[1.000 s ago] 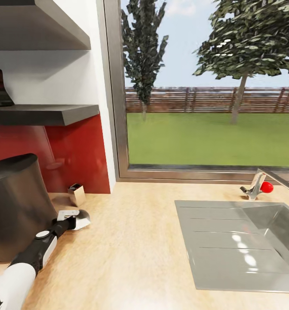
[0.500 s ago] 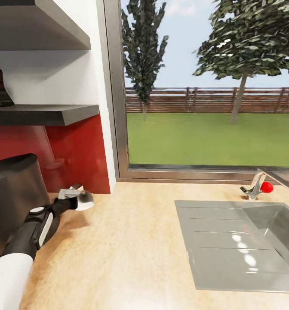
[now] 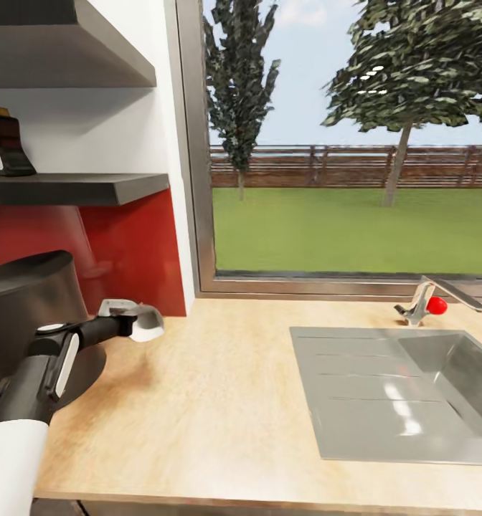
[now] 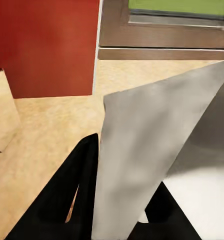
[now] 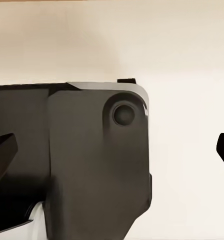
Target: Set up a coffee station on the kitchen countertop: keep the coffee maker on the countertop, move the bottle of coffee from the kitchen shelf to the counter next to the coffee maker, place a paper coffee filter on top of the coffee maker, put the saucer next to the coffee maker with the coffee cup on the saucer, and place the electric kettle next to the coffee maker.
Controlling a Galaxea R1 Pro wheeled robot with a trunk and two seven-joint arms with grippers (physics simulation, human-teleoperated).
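The paper coffee filter [image 3: 146,324] is pinched flat in the left gripper [image 3: 126,319] just beside the coffee maker [image 3: 33,315], above the countertop [image 3: 219,401]; right gripper [image 5: 112,150] state cannot be told; the limp paper could slip or snag on the maker's rim.

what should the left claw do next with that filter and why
Probably carry the paper coffee filter higher and back toward the robot's left, over the coffee maker. The left claw holds it above the countertop, beside the machine and below its top, so it isn't over it yet.
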